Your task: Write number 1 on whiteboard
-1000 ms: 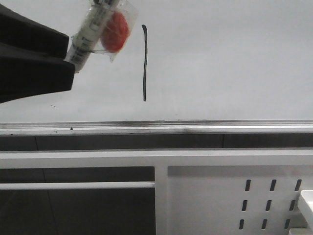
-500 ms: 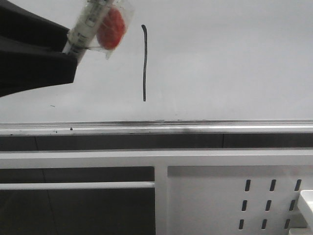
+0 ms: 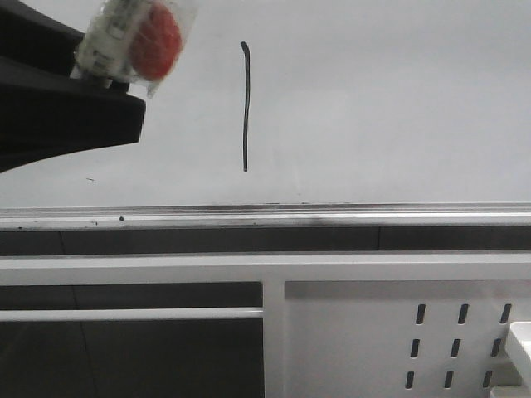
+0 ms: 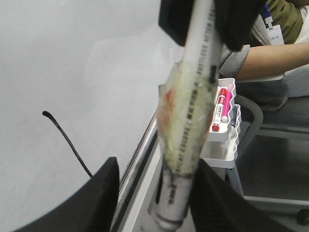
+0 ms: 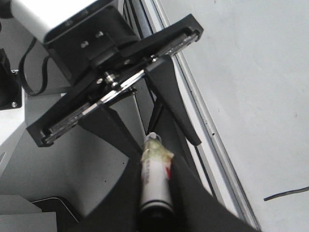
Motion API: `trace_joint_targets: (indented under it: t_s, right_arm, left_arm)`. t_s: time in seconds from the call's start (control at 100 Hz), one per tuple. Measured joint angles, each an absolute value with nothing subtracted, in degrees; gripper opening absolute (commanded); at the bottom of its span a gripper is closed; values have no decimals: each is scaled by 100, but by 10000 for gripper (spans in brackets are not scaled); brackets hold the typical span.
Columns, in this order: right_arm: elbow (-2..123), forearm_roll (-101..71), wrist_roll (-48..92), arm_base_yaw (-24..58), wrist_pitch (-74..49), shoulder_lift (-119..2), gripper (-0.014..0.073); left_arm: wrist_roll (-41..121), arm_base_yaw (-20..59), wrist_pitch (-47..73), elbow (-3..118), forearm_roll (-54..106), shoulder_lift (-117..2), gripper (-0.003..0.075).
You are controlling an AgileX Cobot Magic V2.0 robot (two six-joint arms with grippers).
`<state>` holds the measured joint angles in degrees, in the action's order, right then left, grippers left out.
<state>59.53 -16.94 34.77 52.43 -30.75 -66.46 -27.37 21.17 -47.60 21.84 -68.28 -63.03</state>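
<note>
the number 1 [image 3: 246, 106] is sitting finished on the whiteboard [image 3: 390, 99] — a thin dark stroke, upper middle, above the rail [image 3: 265, 217] — so the writing step looks done and the retreat seems to be in hand. the marker [image 5: 154, 186] is being pinched by the right gripper [image 5: 155, 203], its taped tip off the board, left of the stroke; the left gripper [image 4: 154, 193] is hanging with fingers spread, touching nothing. next is probably parking the marker in the tray [image 4: 223, 140] — without brushing the wet line.
</note>
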Motion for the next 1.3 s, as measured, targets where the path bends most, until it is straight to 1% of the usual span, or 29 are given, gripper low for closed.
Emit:
trace_joint_targets:
  t_s: [0.25, 0.3, 0.32, 0.37, 0.4, 0.41, 0.42, 0.44, 1.09, 1.3]
  right_arm:
    - [5953, -1594, 3477, 5243, -3070, -6682, -69]
    - [5953, -1581, 3477, 5243, -3070, -6718, -69]
    - [5953, -1581, 3477, 5243, -3070, -6744, -69]
    - [5953, -1566, 3477, 5243, -3070, -6784, -69]
    - [5953, -1566, 3477, 5243, -3070, -6797, -69]
    - [5953, -1555, 3477, 5243, -3061, -6797, -69]
    - [5956, -1555, 3477, 5243, -3057, -6808, -69]
    - [5956, -1555, 3477, 5243, -3033, -6808, -69]
    - [5990, -1543, 3477, 5243, -3058, -6843, -69]
    - [6000, -1553, 3477, 5243, -3151, -7060, -69]
  left_arm:
    - [-2737, 2117, -4896, 2184, -6828, -6303, 310]
    - [-2737, 2117, -4896, 2184, -6828, -6303, 282]
    - [-2737, 2117, -4896, 2184, -6828, -6303, 257]
    - [-2737, 2117, -4896, 2184, -6828, -6303, 165]
    - [-2737, 2117, -4896, 2184, -6828, -6303, 76]
    - [-2737, 2117, -4896, 2184, -6828, -6303, 57]
    - [-2737, 2117, -4896, 2184, -6828, -6303, 18]
    - [-2737, 2117, -4896, 2184, -6851, -6313, -19]
    - [-2630, 2131, -4903, 2184, -6967, -6312, -20]
    - [-2630, 2131, -4842, 1950, -6967, -6324, -20]
